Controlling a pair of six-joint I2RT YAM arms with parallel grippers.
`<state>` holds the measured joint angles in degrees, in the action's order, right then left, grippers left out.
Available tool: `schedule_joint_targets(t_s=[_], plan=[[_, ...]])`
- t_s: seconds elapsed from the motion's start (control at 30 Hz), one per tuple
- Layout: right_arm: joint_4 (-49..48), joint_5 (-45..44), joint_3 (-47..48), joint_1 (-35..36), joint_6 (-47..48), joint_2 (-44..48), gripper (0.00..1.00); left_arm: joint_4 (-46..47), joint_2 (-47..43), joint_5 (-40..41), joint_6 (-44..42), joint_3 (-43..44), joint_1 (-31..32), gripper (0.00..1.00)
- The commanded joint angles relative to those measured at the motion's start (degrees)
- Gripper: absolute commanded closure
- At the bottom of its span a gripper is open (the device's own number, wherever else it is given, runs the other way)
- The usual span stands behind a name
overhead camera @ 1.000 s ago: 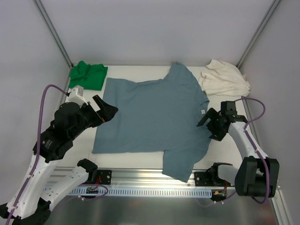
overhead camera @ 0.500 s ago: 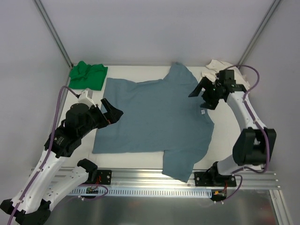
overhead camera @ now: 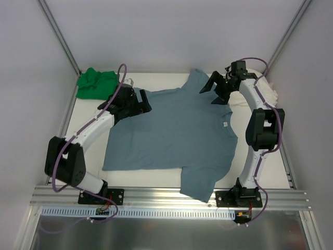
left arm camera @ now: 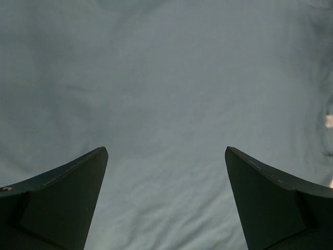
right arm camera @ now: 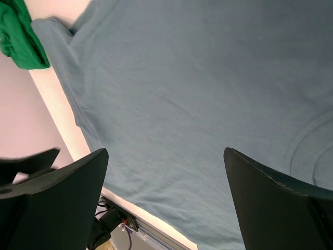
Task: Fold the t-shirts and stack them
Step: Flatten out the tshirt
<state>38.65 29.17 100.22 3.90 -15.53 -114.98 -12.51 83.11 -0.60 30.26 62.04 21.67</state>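
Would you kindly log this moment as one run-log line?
left gripper: open above blue-grey t-shirt, flat, unfolded | right gripper: open above it | green t-shirt: far-left corner | cream t-shirt: far-right corner | held: nothing

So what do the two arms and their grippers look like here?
Both arms are white links with black joint housings and black bases. A purple cable loops along the left arm, and another runs along the right arm. The left gripper and right gripper are black. Their fingers are dark, flat-sided wedges tapering to a tip. No markings are readable.
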Motion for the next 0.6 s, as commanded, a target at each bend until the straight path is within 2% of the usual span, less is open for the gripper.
schedule_joint_targets(t_s=[0.0, 0.27, 0.57], plan=[[1.86, 2.82, 7.07, 0.32, 0.85, -2.69, 0.01, 7.06, 4.24, -5.54, -0.12, 3.87, -4.26, 0.01], [2.74, 2.65, 12.63, 0.23, 0.76, -9.56, 0.0, 8.03, 16.01, -8.52, -0.56, 7.12, -10.59, 0.02], [2.39, 1.95, 11.48, 0.23, 0.15, -14.65, 0.01, 10.58, 23.92, -12.32, 0.85, 10.2, -12.0, 0.01]])
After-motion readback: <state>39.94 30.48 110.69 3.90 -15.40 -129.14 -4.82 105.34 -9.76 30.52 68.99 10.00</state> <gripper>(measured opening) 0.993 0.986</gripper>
